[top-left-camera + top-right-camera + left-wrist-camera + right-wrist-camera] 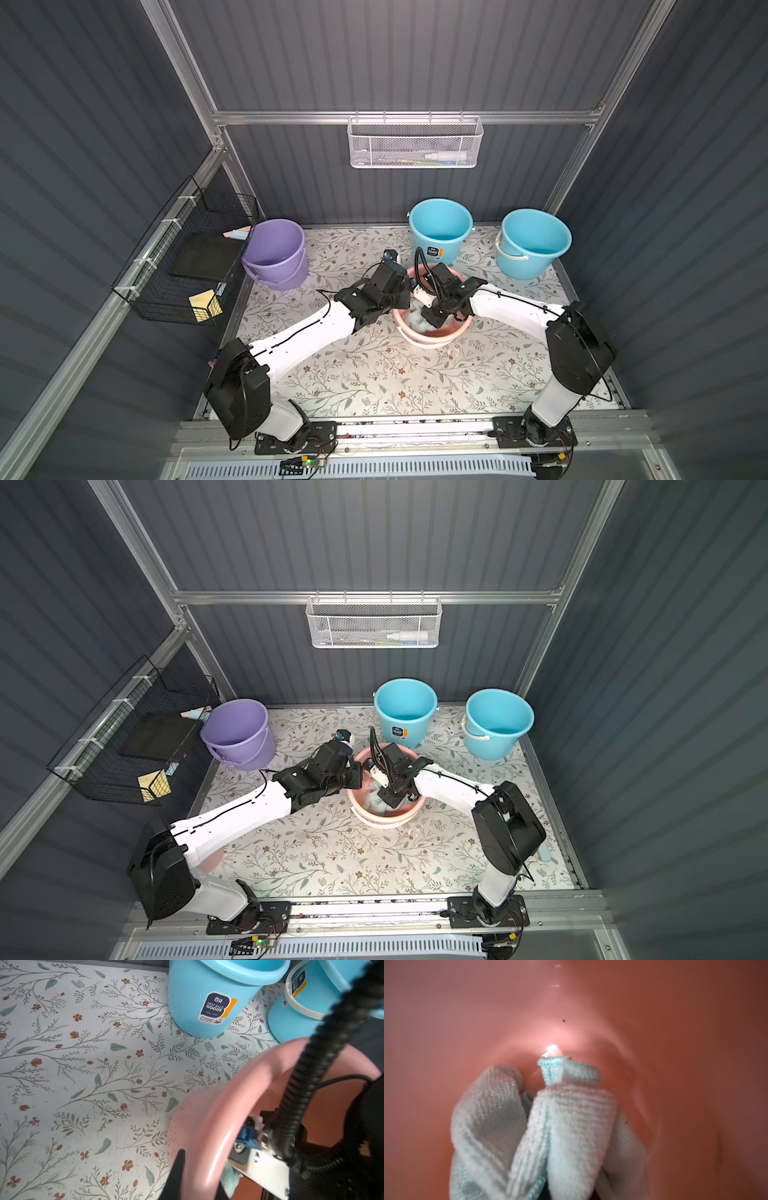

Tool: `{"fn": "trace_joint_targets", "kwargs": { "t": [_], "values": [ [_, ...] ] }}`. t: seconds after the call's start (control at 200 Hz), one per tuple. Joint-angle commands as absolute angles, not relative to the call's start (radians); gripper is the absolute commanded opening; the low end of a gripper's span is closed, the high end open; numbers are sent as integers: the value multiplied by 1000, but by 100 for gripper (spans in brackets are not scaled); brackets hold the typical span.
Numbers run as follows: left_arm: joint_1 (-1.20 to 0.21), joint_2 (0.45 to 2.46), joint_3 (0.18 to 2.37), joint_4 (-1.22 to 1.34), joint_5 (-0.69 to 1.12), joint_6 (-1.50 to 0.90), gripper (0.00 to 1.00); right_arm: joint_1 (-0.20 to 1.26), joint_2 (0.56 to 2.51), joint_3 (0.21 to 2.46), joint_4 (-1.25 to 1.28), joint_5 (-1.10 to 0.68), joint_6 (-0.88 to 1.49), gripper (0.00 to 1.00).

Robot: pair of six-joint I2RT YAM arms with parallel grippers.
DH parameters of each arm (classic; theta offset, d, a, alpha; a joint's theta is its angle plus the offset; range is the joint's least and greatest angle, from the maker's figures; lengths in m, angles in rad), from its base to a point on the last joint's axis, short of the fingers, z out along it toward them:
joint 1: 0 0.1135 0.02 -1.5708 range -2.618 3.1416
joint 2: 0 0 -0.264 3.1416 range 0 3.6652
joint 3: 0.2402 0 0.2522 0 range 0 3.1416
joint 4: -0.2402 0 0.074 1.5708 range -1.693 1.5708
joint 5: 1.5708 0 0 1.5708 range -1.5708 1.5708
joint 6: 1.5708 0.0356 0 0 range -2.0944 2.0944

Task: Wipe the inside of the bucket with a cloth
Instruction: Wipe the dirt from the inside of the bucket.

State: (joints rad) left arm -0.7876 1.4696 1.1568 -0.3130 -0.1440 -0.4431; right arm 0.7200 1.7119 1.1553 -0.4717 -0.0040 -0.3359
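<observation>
Pink bucket point(453, 330) sits upright mid-tabletop point(374, 374), just in front of the labelled blue bucket point(436, 249). A second blue bucket point(523, 266) stands to the right of that one, and a purple bucket point(286, 278) sits at the back left, well apart from the pink one. The left gripper point(404, 298) is at the pink bucket's left rim with its jaws clenched on the rim. The left wrist view shows one black finger point(178, 1167) on the outside of the wall; the inner finger is mostly hidden. The right gripper point(435, 319) reaches down inside the pink bucket, jaws clenched on the cloth point(533, 1130). The cloth is pale mint microfibre, bunched in folds, and its free end hangs down toward the bottom of the bucket; contact with the bottom is hard to confirm. A few small dark specks show on the inner pink wall in the right wrist view. In both top views a bit of cloth shows inside the bucket beside the right wrist. White mesh basket point(413, 143) hangs on the back rail. Black wire basket point(174, 311) is on the left wall with a yellow pad point(205, 305) inside.
</observation>
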Motion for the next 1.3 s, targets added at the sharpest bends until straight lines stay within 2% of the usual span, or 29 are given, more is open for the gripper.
{"fn": "trace_joint_targets", "kwargs": {
  "t": [0.0,0.2,0.385,0.63,0.78,0.96,1.161,1.296],
  "values": [
    [-808,1419,1165,-268,-140,-414,0,718,1719,1132,-390,123,-320,0],
    [-830,1402,1159,-273,-176,-399,0,720,1704,1098,-346,342,-323,0],
    [-851,1424,1181,-338,-261,-400,0,720,1686,1092,-447,514,-357,0],
    [-917,1451,1208,-374,-387,-399,0,740,1703,1124,-757,521,-374,0],
    [-931,1443,1199,-356,-404,-401,0,749,1694,1150,-912,357,-343,0],
    [-937,1418,1165,-309,-408,-400,0,742,1693,1155,-980,-6,-329,0],
    [-945,1378,1102,-240,-401,-399,0,726,1705,1150,-886,-358,-284,0],
    [-948,1364,1066,-195,-366,-399,0,724,1707,1141,-742,-490,-223,0]
  ]
}}
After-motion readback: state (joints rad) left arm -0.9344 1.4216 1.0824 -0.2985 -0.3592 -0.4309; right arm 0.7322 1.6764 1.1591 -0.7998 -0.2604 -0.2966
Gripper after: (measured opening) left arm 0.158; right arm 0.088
